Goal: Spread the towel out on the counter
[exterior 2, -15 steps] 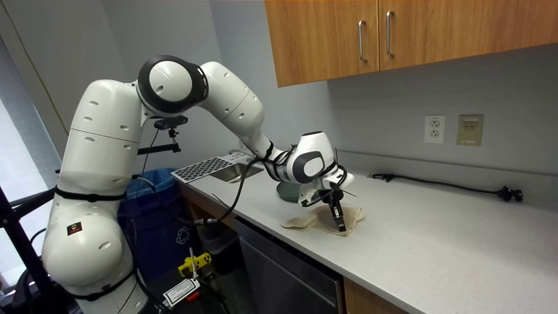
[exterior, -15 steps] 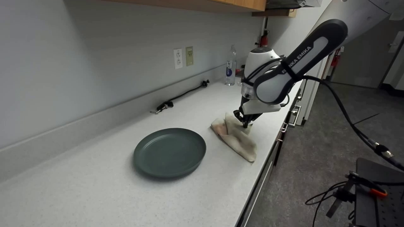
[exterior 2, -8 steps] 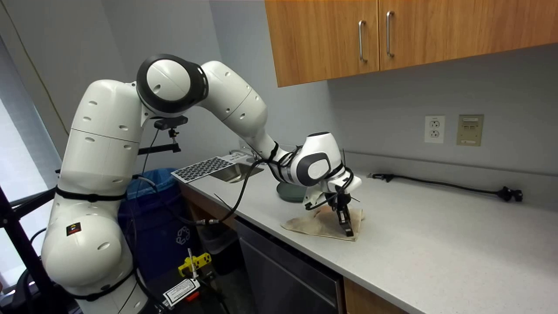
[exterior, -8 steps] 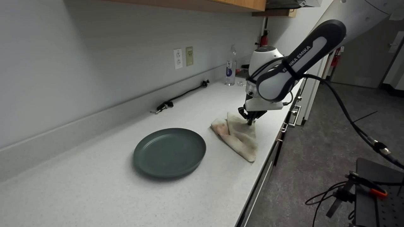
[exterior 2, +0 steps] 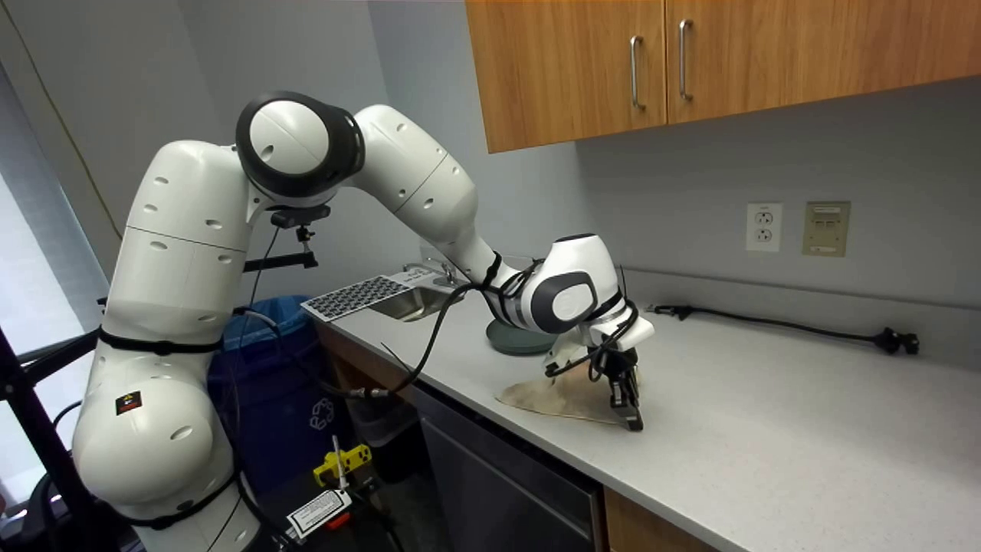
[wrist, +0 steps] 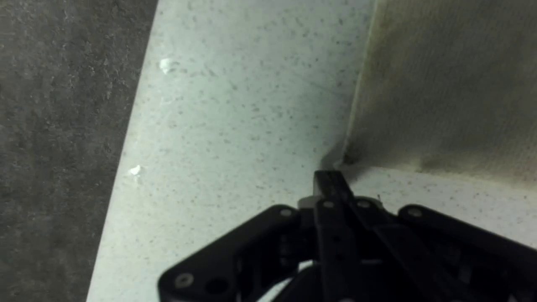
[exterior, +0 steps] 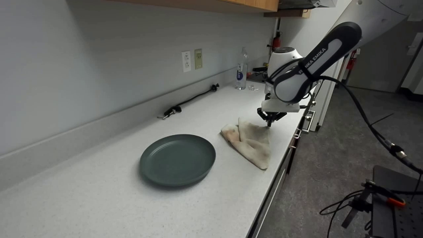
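Observation:
A beige towel [exterior: 254,140] lies on the white counter [exterior: 109,201]. It is mostly flat, with a fold and a pinkish flap on the side toward the plate. It also shows in an exterior view [exterior 2: 556,395], partly hidden by the gripper. My gripper [exterior: 269,125] is shut and points down at one corner of the towel. In the wrist view, the closed fingertips of the gripper [wrist: 330,173] are right beside the corner of the towel [wrist: 444,92], low over the counter. No cloth shows between the fingers.
A dark green plate [exterior: 178,160] sits beside the towel. A black cable mount [exterior: 195,98] lies along the wall, and a water bottle [exterior: 242,71] stands farther back. The counter's front edge [wrist: 126,147] is close to the gripper. A sink [exterior 2: 414,304] is at the far end.
The gripper has moved across the towel and out to its corner, away from the plate. The towel's part under the gripper has spread out flatter and wider in that direction.

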